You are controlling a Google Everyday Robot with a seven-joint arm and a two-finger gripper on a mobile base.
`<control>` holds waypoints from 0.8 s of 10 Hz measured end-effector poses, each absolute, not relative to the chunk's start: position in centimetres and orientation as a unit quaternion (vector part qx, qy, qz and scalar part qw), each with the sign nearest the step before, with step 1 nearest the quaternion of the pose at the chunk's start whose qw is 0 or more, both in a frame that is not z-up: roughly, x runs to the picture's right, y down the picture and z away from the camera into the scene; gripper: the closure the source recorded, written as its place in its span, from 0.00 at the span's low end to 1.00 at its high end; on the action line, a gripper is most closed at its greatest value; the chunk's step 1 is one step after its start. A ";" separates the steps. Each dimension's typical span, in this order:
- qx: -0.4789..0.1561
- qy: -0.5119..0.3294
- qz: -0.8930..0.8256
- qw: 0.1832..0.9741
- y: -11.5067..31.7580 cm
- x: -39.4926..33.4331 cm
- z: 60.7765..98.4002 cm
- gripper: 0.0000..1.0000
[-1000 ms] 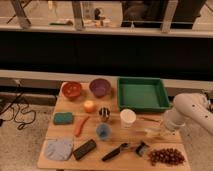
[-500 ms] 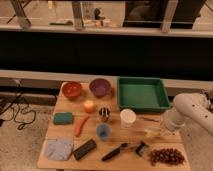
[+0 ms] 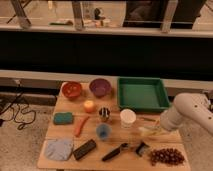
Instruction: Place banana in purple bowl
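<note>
The gripper (image 3: 159, 128) sat low over the right side of the wooden table (image 3: 50, 137), at the end of the white arm (image 3: 192, 111), which came in from the right edge. Claw was narrow, fingers drawn together; couldn't tell whether anything was pinched btwn them.

The banana (image 3: 147, 133) was right of the white cup (image 3: 128, 118) and on the near side of the green tray (image 3: 142, 93). Whether it touched the claw, couldn't tell.

The purple bowl (image 3: 100, 87) stood at the far edge, approx. mid-table, well apart from the banana, w/ the orange-red bowl (image 3: 72, 89) just left of it.

Nearer than the bowls: a round orange fruit (image 3: 89, 106), then a small metal cup (image 3: 104, 113) and a blue cup (image 3: 103, 131). Left of those, a carrot (image 3: 81, 126) and a green sponge (image 3: 63, 118). Along the near edge, left to right: grey cloth (image 3: 59, 149), black block (image 3: 85, 149), grapes (image 3: 167, 156).
</note>
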State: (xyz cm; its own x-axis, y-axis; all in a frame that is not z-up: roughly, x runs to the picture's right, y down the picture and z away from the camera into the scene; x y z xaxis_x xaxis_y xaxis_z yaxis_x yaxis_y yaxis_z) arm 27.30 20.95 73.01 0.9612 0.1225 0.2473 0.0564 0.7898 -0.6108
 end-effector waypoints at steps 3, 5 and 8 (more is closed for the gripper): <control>-0.294 -0.153 0.002 0.943 19.2 26.2 71.0 0.80; -0.272 -0.165 -0.003 0.948 17.6 25.9 69.2 0.80; -0.249 -0.211 -0.018 0.945 15.2 22.6 68.1 0.80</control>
State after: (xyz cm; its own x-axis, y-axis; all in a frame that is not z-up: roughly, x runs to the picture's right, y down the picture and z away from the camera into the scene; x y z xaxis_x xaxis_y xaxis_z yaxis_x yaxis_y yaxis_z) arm 22.59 15.22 68.10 0.9104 0.0710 0.4077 0.1394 0.8750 -0.4637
